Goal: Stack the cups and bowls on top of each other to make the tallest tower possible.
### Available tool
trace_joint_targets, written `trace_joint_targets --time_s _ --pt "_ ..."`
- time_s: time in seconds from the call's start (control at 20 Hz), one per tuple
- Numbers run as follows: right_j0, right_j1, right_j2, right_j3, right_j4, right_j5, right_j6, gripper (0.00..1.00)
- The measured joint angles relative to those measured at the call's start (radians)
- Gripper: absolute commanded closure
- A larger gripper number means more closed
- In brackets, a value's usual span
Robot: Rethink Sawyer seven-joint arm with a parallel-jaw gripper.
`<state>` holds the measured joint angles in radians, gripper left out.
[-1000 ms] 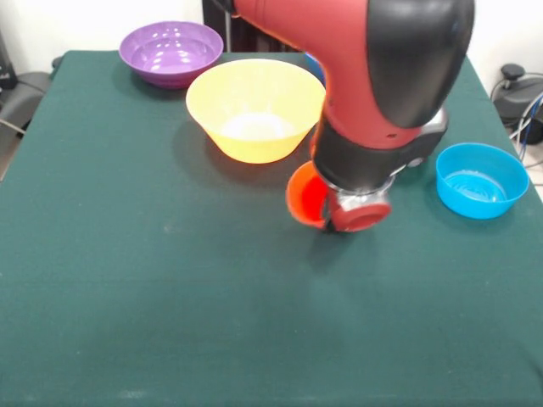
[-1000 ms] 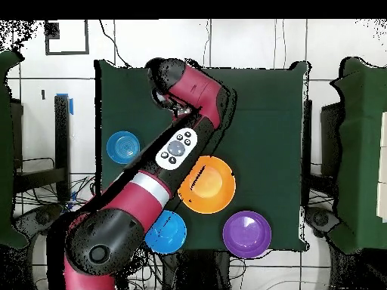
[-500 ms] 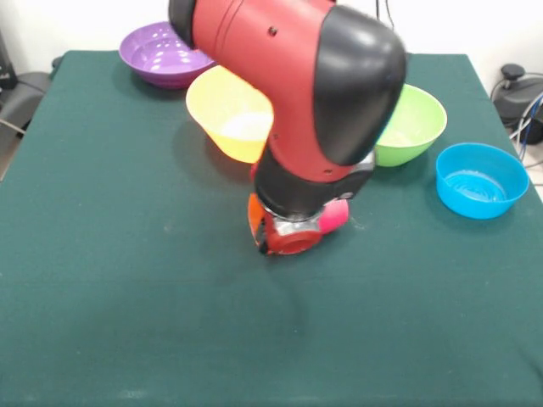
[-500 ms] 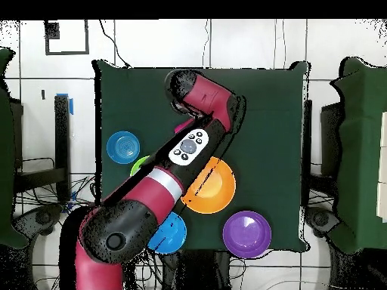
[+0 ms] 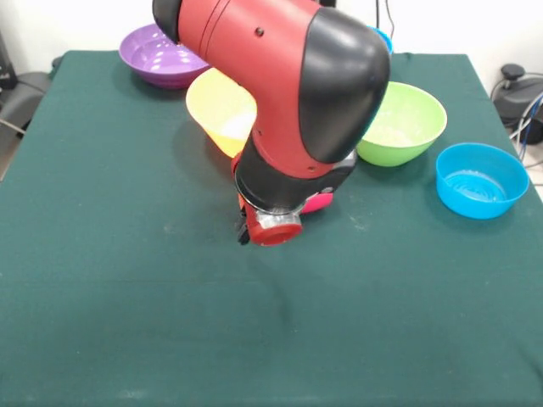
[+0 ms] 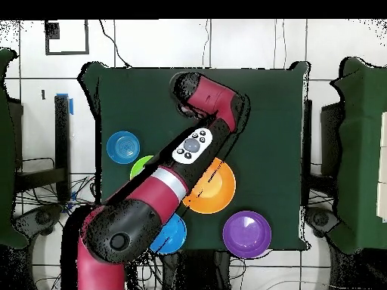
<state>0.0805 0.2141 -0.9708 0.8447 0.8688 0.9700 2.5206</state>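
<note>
No tower shows yet: the glossy purple (image 5: 161, 52), orange-yellow (image 5: 219, 110), lime green (image 5: 407, 123) and blue (image 5: 480, 179) plastic bowls sit apart along the tabletop's (image 5: 127, 297) far edge. The red-pink cup (image 5: 320, 202) is held in the gripper over mid-tabletop.

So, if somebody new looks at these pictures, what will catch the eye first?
First the big red and black arm, which reaches down over the middle of the green table and hides much behind it. Then the bright bowls along the far side: the purple bowl, the orange-yellow bowl, the lime green bowl, and the blue bowl toward the right edge. A bit of a red-pink cup peeks out under the arm.
</note>
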Motion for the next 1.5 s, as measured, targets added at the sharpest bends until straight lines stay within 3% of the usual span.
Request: trace_joint_targets --time_s 0.9,1.1,1.5 --pt "-0.018 -0.188 0.077 0.034 -0.110 -0.007 0.000 1.00" --pt "-0.014 -0.263 0.122 0.109 -0.152 -0.033 -0.002 1.00" --pt "-0.023 -0.382 0.219 0.268 -0.249 -0.199 -0.011 1.00"
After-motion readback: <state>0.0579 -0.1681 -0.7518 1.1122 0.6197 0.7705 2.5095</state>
